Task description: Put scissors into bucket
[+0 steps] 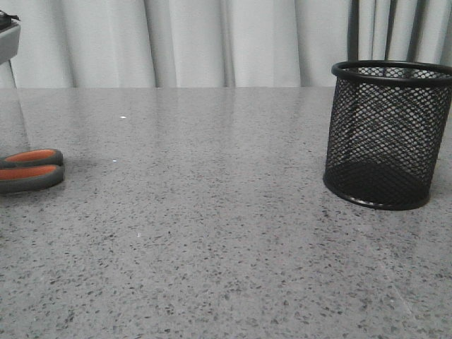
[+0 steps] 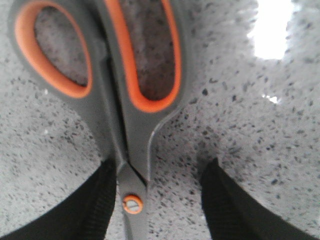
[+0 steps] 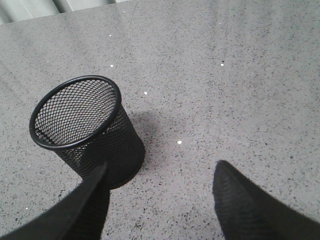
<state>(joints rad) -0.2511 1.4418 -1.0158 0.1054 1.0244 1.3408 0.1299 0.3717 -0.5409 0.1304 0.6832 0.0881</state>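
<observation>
The scissors [image 1: 28, 169] lie flat at the table's far left edge; only their grey handle loops lined in orange show in the front view. In the left wrist view the scissors [image 2: 127, 135] fill the left half of the frame, and my left gripper [image 2: 157, 172] is open with its fingers straddling the pivot screw, one finger touching the neck. The blades are hidden. The bucket [image 1: 385, 134], a black mesh cup, stands upright at the right. In the right wrist view the bucket [image 3: 87, 130] is empty, and my right gripper [image 3: 160, 172] is open and empty beside its base.
The speckled grey table [image 1: 212, 233] stretches between scissors and bucket. White curtains [image 1: 212, 42] hang behind the far edge. A grey piece of equipment [image 1: 8, 35] stands above the scissors at the far left.
</observation>
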